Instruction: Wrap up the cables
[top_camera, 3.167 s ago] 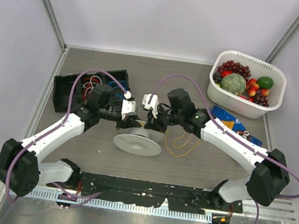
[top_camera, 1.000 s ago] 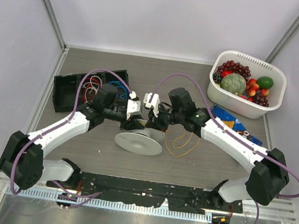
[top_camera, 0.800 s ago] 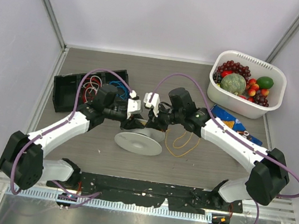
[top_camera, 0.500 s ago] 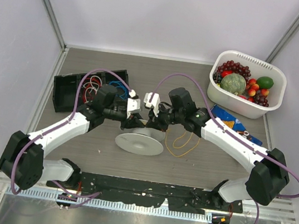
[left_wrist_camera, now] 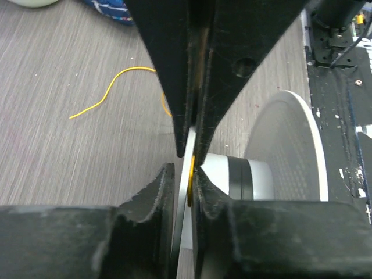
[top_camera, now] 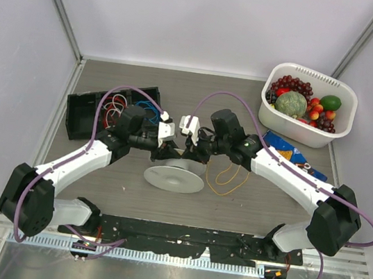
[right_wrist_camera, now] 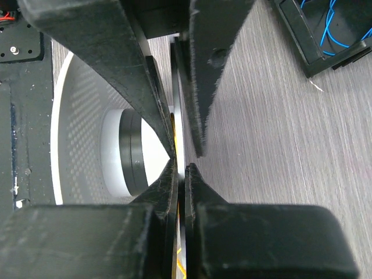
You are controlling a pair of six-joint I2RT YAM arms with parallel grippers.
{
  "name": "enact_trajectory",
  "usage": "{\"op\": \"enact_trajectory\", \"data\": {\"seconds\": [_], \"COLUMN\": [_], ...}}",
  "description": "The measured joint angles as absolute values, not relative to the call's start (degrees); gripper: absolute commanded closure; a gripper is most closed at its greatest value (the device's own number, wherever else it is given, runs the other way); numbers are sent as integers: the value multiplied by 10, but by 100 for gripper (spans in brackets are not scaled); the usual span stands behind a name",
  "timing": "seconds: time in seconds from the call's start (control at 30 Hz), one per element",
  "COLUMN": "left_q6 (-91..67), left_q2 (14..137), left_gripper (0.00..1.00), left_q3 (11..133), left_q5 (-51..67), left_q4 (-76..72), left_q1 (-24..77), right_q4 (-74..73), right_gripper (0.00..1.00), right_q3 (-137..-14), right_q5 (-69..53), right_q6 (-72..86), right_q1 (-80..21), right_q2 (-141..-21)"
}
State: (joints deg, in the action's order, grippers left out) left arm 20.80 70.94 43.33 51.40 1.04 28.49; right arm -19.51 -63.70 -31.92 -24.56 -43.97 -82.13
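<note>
While both arms reach in over the middle of the table (top_camera: 248, 100), your left gripper (top_camera: 168, 152) and right gripper (top_camera: 190, 155) meet almost tip to tip at the far edge of the white spool (top_camera: 173, 178). Its wide flange faces the near side. The yellow cable (top_camera: 231, 178) lies mostly in loose loops on the wood just right of the spool. Your left jaws are pinched narrow on the spool's thin flange edge, with a yellow sliver of cable in the same pinch. Your right jaws are squeezed onto that same thin white edge. A black tray (top_camera: 78, 113) of blue and red-and-white coils sits at the far left, and a white tub (top_camera: 293, 131) of fruit at the far right.
</note>
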Motion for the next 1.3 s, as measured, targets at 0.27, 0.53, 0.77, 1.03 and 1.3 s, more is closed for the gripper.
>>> {"op": "enact_trajectory", "data": {"seconds": [0.27,0.53,0.77,1.03,1.3], "left_q6": [212,219,247,238,225], "left_q2": [709,682,671,647,641], "left_gripper": [100,100,100,100,100], "left_q3": [431,431,479,539,619], "left_q5": [539,541,537,538,543], "left_q4": [15,29,90,133,181], "left_q1": [285,280,277,277,277], "right_q4": [-197,-204,-257,-284,-243], "right_gripper": [39,13,5,3,3], "right_q3": [-634,-634,-605,-535,-455], "right_q5": [-324,-337,-357,-347,-340], "right_q6": [-261,-238,-312,-382,-395], "right_q1": [-438,-368,-318,-316,-273], "right_q2": [-818,-795,-696,-610,-558]}}
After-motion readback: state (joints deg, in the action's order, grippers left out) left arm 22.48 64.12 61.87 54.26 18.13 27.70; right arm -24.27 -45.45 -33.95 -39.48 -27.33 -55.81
